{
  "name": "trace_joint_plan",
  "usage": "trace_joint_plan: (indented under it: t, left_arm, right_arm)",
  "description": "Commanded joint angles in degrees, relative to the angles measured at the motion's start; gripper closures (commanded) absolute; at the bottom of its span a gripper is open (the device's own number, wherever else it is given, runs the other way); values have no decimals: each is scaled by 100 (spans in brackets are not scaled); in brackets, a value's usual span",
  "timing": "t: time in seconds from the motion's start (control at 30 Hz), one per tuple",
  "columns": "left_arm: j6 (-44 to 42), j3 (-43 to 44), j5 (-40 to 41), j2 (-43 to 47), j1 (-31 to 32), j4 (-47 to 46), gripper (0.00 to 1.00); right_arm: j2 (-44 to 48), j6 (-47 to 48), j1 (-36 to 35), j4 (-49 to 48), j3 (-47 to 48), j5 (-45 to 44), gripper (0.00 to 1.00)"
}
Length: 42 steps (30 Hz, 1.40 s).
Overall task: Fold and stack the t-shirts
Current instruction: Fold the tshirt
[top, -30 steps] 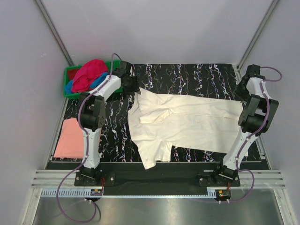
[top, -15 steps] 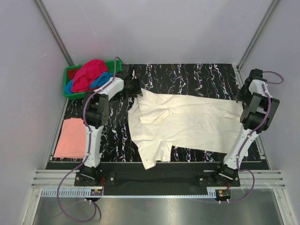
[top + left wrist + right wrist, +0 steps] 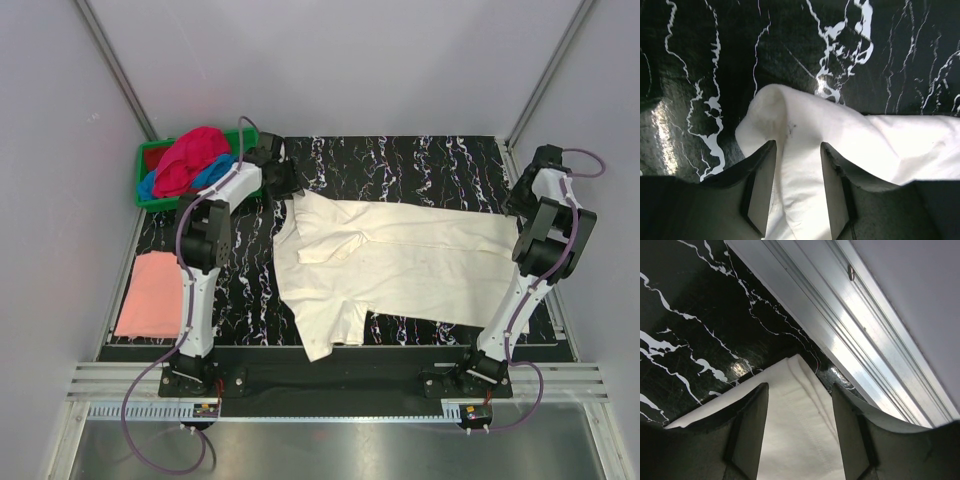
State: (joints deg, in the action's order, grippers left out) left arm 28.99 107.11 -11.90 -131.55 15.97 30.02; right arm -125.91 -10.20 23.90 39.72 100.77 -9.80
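Observation:
The cream t-shirt point(image 3: 400, 255) lies spread across the black marbled table point(image 3: 400, 160), collar end to the left. My left gripper point(image 3: 284, 184) is at the shirt's far left corner. In the left wrist view it point(image 3: 797, 146) stands open astride a raised fold of the cream cloth point(image 3: 880, 145). My right gripper point(image 3: 519, 203) is at the shirt's right end. In the right wrist view it point(image 3: 799, 386) stands open over the hem corner point(image 3: 797, 440), which lies flat. A salmon-pink t-shirt point(image 3: 150, 293) lies folded at the left edge.
A green crate point(image 3: 148, 198) at the back left holds a magenta-red t-shirt point(image 3: 190, 155) and a blue one point(image 3: 213, 170). An aluminium rail point(image 3: 840, 330) runs along the table edge just past the hem corner. Grey walls close in both sides.
My right gripper's jaws have widened over the hem corner. My left gripper has come down slightly, onto the shirt's corner. The shirt lies as before.

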Motion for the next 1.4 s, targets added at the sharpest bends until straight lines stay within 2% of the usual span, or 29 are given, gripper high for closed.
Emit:
trace_joint_plan:
  t: [0.0,0.33,0.6,0.73,0.83,1.03,1.07,1.13,1.17,1.23,1.3,1.37]
  left_arm:
    - [159,407,56,-11,-94,-374,54]
    - [449,882,-145,-424,-208,-453,59]
    - [546,715,-278,-442,-208,-611,64]
    - [599,741,-330,-451,-199,-690,67]
    - [608,724,-357,-451,-199,-708,69]
    - [608,653,-348,-460,-190,-726,74]
    - [608,645,-339,-451,-199,-743,74]
    - [590,601,-304,-425,-199,-743,80]
    - [590,592,-295,-398,-199,-761,83]
    - [555,557,-208,-381,-208,-752,91]
    - [555,496,-111,-284,-225,-735,98]
    - [598,347,38,-101,-252,-813,100]
  right_arm:
    - [-83,114,45,-70,355,22,39]
    - [-232,123,106,0,522,153,43]
    - [-250,123,106,-88,470,330,55]
    - [-294,149,106,-132,470,295,58]
    - [-329,150,106,-132,514,312,67]
    - [-382,141,115,-149,531,304,67]
    - [-399,115,115,-149,549,312,69]
    - [-408,106,124,-140,584,304,81]
    - [-426,106,115,-132,610,304,91]
    - [-435,97,124,-105,654,251,100]
    - [-400,62,124,-88,672,41,100]
    - [-347,27,124,-61,672,-196,100]
